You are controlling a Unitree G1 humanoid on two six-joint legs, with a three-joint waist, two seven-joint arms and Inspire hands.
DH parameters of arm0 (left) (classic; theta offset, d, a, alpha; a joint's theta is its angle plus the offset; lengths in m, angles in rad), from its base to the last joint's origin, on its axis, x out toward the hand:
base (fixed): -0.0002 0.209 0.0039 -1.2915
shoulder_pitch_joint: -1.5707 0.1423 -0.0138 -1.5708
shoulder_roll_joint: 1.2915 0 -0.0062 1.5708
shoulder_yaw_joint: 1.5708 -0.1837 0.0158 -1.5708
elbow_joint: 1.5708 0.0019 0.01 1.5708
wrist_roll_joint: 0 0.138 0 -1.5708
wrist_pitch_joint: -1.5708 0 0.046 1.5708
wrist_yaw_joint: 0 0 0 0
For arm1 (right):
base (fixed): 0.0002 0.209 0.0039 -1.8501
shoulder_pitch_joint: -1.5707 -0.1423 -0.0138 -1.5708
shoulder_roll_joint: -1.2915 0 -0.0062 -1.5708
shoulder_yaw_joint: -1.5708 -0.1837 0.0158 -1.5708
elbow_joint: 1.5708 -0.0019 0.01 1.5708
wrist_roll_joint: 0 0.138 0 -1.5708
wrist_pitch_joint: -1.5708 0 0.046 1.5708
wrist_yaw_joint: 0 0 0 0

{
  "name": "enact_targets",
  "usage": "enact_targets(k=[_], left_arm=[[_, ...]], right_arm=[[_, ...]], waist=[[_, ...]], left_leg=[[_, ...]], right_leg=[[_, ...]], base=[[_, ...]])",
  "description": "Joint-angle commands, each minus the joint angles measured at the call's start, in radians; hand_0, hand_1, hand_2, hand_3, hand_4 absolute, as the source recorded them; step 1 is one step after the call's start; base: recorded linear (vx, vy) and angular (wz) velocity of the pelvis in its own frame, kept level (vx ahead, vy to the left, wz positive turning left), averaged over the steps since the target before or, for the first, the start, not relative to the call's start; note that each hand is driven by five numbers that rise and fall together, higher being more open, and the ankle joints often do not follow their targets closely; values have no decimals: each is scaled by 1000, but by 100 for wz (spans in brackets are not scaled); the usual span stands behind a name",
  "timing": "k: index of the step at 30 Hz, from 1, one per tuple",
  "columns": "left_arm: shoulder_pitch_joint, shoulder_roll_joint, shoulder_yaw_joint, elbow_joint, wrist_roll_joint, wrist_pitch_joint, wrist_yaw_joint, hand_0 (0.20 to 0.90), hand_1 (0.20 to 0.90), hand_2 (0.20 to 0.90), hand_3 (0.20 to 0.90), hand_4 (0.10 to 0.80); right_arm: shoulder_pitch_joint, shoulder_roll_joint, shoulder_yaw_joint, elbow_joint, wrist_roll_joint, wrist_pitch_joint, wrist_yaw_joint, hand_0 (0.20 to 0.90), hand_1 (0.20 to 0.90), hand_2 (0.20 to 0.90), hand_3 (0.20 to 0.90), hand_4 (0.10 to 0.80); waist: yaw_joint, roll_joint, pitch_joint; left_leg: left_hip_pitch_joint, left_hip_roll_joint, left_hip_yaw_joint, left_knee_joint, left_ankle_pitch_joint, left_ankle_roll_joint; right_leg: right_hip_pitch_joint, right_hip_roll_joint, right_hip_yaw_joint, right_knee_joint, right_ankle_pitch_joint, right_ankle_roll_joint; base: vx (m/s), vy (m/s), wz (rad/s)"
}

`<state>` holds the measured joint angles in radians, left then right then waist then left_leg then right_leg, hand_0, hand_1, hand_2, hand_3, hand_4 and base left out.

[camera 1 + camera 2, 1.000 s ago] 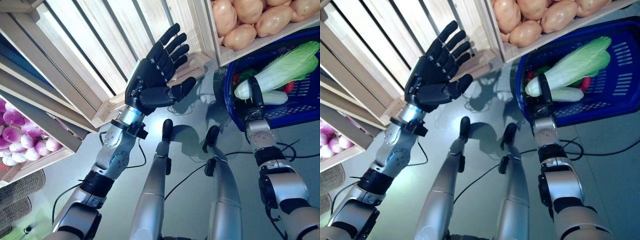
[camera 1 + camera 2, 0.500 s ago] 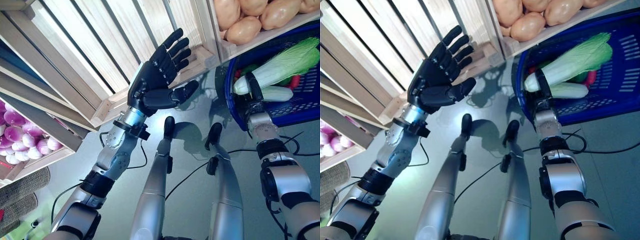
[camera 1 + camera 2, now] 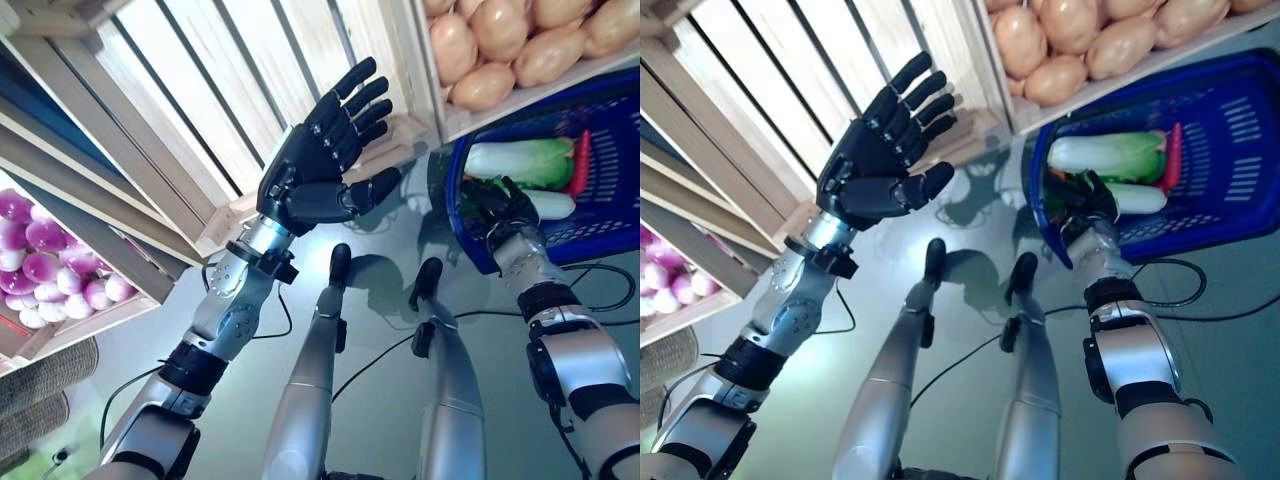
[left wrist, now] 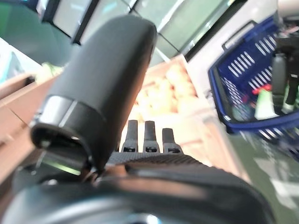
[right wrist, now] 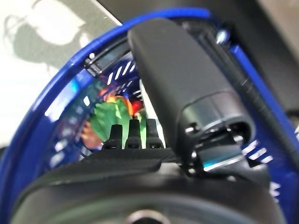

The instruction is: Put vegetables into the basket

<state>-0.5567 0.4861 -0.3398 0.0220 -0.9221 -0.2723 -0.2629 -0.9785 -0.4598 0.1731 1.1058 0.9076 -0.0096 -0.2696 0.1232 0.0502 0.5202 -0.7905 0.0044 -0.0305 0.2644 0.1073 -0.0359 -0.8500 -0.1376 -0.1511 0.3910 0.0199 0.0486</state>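
Hovering: right hand (image 3: 503,208) over near rim of blue basket (image 3: 610,215), fingers relaxed, holding nothing
cabbage (image 3: 520,161): lying in basket just past right hand, beside a red pepper (image 3: 583,160)
left hand (image 3: 318,160): raised, fingers spread, empty, before slatted crate (image 3: 200,90)
potatoes (image 3: 500,40): crate beyond basket

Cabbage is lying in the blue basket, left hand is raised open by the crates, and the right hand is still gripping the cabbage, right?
Not quite. In the left eye view the right hand is open at the blue basket rim, off the cabbage, which lies inside. The left hand is raised open by the crates.
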Motion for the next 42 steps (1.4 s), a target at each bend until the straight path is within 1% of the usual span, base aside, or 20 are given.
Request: enact_targets(k=[1, 3, 8, 10, 13, 15, 17, 19, 20, 23, 24, 26, 27, 29, 30, 34, 35, 37, 38, 42], left_arm=[[-47, -16, 45, -128, -101, -56, -119, 900, 900, 900, 900, 800], [-39, -21, 47, -122, -131, -30, -136, 900, 900, 900, 900, 800], [5, -31, 46, -80, -123, 32, -130, 900, 900, 900, 900, 800], [56, -33, 42, -64, -122, 64, -134, 900, 900, 900, 900, 800], [130, -36, 36, -38, -109, 91, -145, 900, 900, 900, 900, 800], [202, -47, 38, 2, -67, 102, -160, 900, 900, 900, 900, 800], [275, -38, 36, 31, -25, 131, -158, 900, 900, 900, 900, 800], [331, -32, 47, 57, 58, 145, -122, 900, 900, 900, 900, 800], [356, -32, 57, 74, 68, 172, -125, 900, 900, 900, 900, 800], [419, -10, 58, 165, 292, 133, -101, 900, 900, 900, 900, 800], [432, 5, 49, 186, 390, 104, -62, 900, 900, 900, 900, 800], [457, 24, 40, 239, 425, 123, -56, 900, 900, 900, 900, 800], [460, 23, 41, 244, 425, 130, -49, 900, 900, 900, 900, 800], [478, 4, 43, 350, 481, 155, -27, 900, 900, 900, 900, 800], [478, 3, 43, 351, 481, 154, -26, 900, 900, 900, 900, 800], [484, -55, 20, 554, 600, 176, -3, 900, 900, 900, 900, 800], [474, -77, 17, 626, 620, 199, 1, 900, 900, 900, 900, 800], [462, -100, 14, 700, 640, 226, 9, 900, 900, 900, 900, 800], [453, -125, 20, 788, 655, 243, 11, 900, 900, 900, 900, 800], [441, -165, 33, 948, 742, 260, 40, 900, 900, 900, 900, 800]], right_arm=[[-3, -30, 40, -33, -35, -100, 13, 900, 900, 900, 900, 800], [20, -16, 48, -45, -38, -113, 35, 900, 900, 900, 900, 800], [116, 25, 78, -114, -69, -117, 52, 900, 900, 900, 900, 800], [211, 54, 95, -188, -97, -114, 55, 900, 900, 900, 900, 800], [346, 77, 129, -266, -190, -101, 61, 900, 900, 900, 900, 800], [480, 73, 144, -306, -263, -90, 102, 900, 900, 900, 900, 800], [613, 69, 153, -341, -346, -73, 123, 900, 900, 900, 900, 800], [705, 73, 153, -352, -384, -54, 142, 900, 900, 900, 900, 800], [739, 74, 147, -350, -408, -46, 158, 900, 900, 900, 900, 800], [821, 89, 125, -339, -472, 13, 203, 900, 900, 900, 900, 800], [850, 89, 124, -344, -507, 25, 207, 900, 900, 900, 900, 800], [900, 90, 114, -334, -508, 47, 228, 900, 900, 900, 900, 800], [904, 90, 112, -333, -510, 55, 231, 900, 900, 900, 900, 800], [953, 99, 99, -292, -566, 66, 278, 900, 900, 900, 900, 800], [953, 99, 99, -292, -566, 66, 278, 900, 900, 900, 900, 800], [981, 126, 100, -189, -651, 114, 331, 900, 900, 900, 900, 800], [979, 131, 108, -147, -664, 136, 339, 900, 900, 900, 900, 800], [977, 141, 108, -101, -638, 154, 335, 900, 900, 900, 900, 800], [969, 157, 99, -58, -615, 158, 325, 900, 900, 900, 900, 800], [952, 181, 92, -13, -630, 165, 304, 900, 900, 900, 900, 800]], waist=[[-12, 24, 0], [-14, 16, 0], [-21, 1, 0], [-30, -9, -1], [-40, -22, -55], [-48, -31, -110], [-56, -39, -165], [-62, -46, -207], [-66, -50, -229], [-83, -55, -286], [-88, -55, -303], [-100, -54, -331], [-102, -53, -332], [-123, -57, -358], [-122, -57, -358], [-144, -69, -390], [-148, -73, -400], [-152, -75, -407], [-158, -77, -413], [-164, -80, -422]], left_leg=[[92, -41, 0, -35, -40, -21], [144, -34, 2, -71, -28, -23], [303, -5, 16, -154, -18, -29], [403, 13, 27, -198, -17, -33], [486, 31, 36, -251, -12, -40], [555, 45, 41, -290, -6, -46], [622, 59, 50, -317, -1, -48], [664, 69, 56, -330, -2, -48], [682, 74, 58, -334, -3, -49], [737, 86, 73, -342, -11, -51], [750, 87, 75, -342, -14, -52], [779, 92, 84, -346, -20, -52], [783, 92, 85, -346, -21, -51], [819, 93, 97, -352, -37, -49], [820, 93, 98, -352, -37, -49], [850, 107, 124, -352, -56, -52], [856, 112, 133, -352, -61, -53], [864, 116, 141, -352, -66, -52], [875, 118, 151, -352, -71, -48], [893, 121, 160, -352, -80, -42]], right_leg=[[142, 29, -10, -108, 57, 33], [196, 28, -14, -141, 65, 34], [352, 28, -19, -206, 65, 36], [455, 31, -17, -246, 61, 36], [548, 27, -21, -307, 66, 38], [624, 22, -27, -353, 72, 43], [696, 20, -33, -383, 73, 47], [738, 22, -26, -399, 74, 49], [760, 23, -24, -412, 76, 49], [817, 23, -20, -437, 79, 55], [828, 22, -16, -440, 78, 57], [859, 19, -16, -450, 76, 63], [863, 20, -15, -451, 76, 64], [891, 19, -9, -459, 67, 70], [892, 20, -8, -459, 67, 70], [917, 16, -1, -477, 67, 82], [921, 15, 2, -478, 65, 84], [926, 16, 7, -478, 61, 85], [932, 17, 12, -478, 58, 86], [943, 21, 24, -474, 48, 86]], base=[[-30, 12, -11], [-18, 15, -10], [27, 42, -7], [86, 63, -11], [143, 74, -9], [204, 53, -14], [237, 24, 0], [197, 15, 0], [218, 24, -5], [197, 54, -9], [182, 74, -12], [167, 59, -6], [163, 85, -4], [122, 86, -7], [76, 57, -9], [73, 55, -10], [51, 56, -14], [44, 44, -29], [59, 41, -32], [42, 33, -28]])
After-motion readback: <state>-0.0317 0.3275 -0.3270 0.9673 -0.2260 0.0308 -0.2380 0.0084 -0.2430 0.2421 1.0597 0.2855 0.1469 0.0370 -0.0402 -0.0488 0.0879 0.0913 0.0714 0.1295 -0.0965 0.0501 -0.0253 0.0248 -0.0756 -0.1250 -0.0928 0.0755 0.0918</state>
